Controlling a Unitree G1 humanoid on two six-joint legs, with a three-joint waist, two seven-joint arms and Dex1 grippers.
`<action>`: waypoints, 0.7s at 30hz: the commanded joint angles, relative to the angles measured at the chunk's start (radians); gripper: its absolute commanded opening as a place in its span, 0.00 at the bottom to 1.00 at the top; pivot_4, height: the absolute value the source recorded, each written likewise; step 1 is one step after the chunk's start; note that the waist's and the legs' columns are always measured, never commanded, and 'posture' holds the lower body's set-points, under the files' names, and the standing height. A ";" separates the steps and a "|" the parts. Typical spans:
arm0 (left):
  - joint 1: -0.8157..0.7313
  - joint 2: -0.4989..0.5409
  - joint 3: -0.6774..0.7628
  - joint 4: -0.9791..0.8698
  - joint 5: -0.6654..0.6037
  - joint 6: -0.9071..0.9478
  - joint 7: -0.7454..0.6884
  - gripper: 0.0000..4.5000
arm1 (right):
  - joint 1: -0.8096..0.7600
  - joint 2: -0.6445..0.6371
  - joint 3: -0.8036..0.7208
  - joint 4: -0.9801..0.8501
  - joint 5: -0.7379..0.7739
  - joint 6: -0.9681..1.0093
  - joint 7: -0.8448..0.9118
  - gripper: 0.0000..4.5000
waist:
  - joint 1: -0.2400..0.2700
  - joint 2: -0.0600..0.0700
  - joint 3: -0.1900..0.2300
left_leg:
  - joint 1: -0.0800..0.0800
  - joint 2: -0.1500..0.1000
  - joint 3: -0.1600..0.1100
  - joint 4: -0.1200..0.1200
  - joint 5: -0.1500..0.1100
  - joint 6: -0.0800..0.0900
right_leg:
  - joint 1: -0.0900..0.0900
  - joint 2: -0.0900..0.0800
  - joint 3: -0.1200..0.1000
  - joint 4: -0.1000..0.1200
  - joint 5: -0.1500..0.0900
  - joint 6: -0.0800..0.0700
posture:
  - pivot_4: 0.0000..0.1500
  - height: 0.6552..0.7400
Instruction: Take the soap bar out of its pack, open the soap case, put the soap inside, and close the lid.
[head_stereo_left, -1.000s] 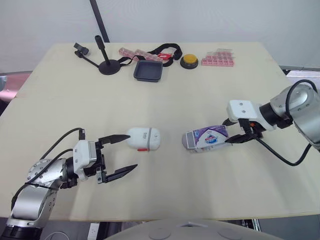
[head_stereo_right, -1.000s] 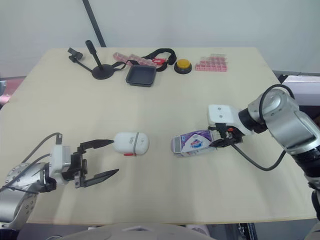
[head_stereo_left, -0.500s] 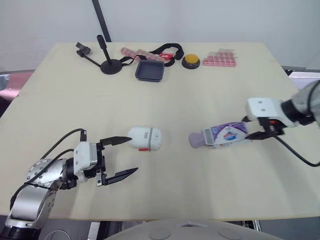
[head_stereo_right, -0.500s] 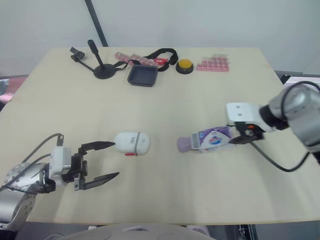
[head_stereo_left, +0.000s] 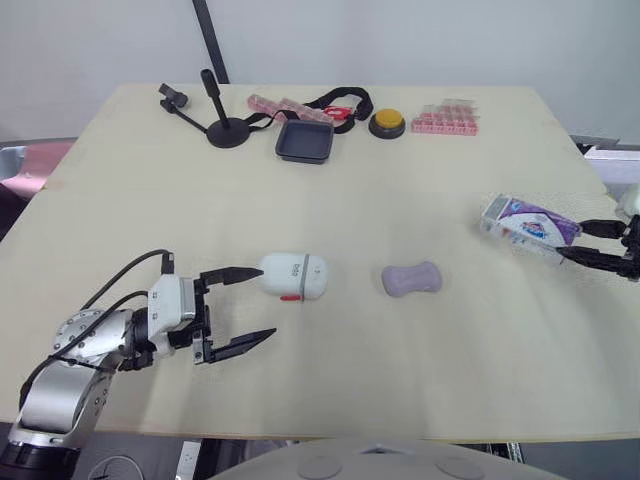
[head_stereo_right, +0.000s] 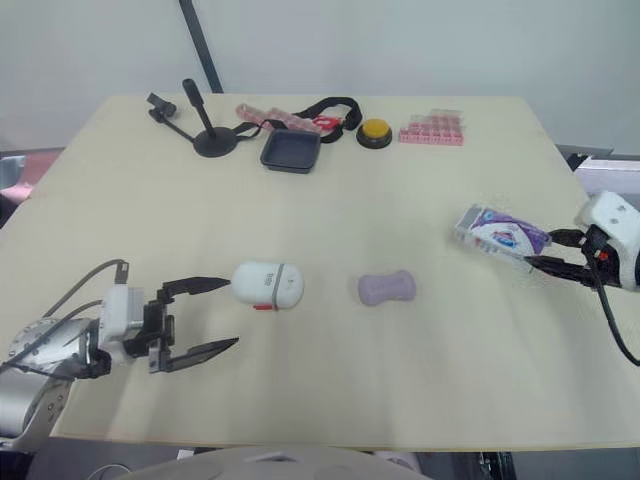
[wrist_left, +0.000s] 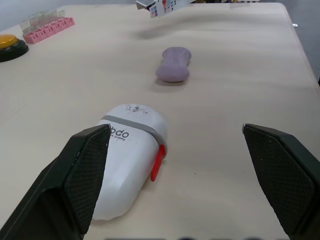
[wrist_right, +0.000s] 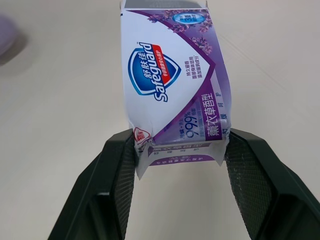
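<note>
The purple soap bar (head_stereo_left: 411, 279) lies bare on the table's middle, also seen ahead of the left wrist (wrist_left: 173, 63). Left of it rests the white soap case (head_stereo_left: 291, 276) with grey band and red latch, lid down. My left gripper (head_stereo_left: 243, 309) stands open, its far fingertip beside the case's left end. At the right edge my right gripper (head_stereo_left: 594, 244) is shut on the white-and-purple soap pack (head_stereo_left: 525, 226), held above the table; the wrist view shows the pack (wrist_right: 173, 77) pinched at its near end between both fingers.
Along the table's far edge stand a small black tripod stand (head_stereo_left: 222, 126), a dark square tray (head_stereo_left: 304, 141), a black strap with a pink pill strip (head_stereo_left: 290, 106), a yellow button (head_stereo_left: 387, 123) and a pink pill organizer (head_stereo_left: 447, 118).
My right gripper pulled the pack away to the right and lifted it; the soap bar slid out and now lies on the table. The left gripper stayed put.
</note>
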 joint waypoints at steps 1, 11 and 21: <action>0.002 0.009 0.008 -0.073 -0.023 0.024 0.026 1.00 | 0.022 0.061 -0.097 -0.070 0.036 0.083 -0.149 0.60 | 0.002 0.000 0.000 | 0.000 0.000 0.000 0.000 0.000 0.000 | 0.000 0.000 0.000 -0.001 0.000 0.000 | 1.00 1.00; -0.032 0.000 -0.023 -0.127 -0.002 0.093 0.085 1.00 | -0.009 0.206 -0.154 -0.085 0.094 0.284 -0.421 0.73 | 0.015 0.007 -0.004 | 0.001 -0.001 0.000 -0.001 0.000 0.000 | 0.000 0.000 0.000 -0.002 0.000 0.000 | 1.00 1.00; -0.031 0.008 -0.030 -0.095 -0.003 0.110 0.100 1.00 | 0.069 0.122 -0.137 -0.054 0.039 0.048 -0.296 1.00 | 0.024 0.008 -0.004 | 0.000 0.000 0.000 -0.002 0.000 -0.001 | 0.000 -0.001 -0.001 -0.003 0.000 0.001 | 1.00 1.00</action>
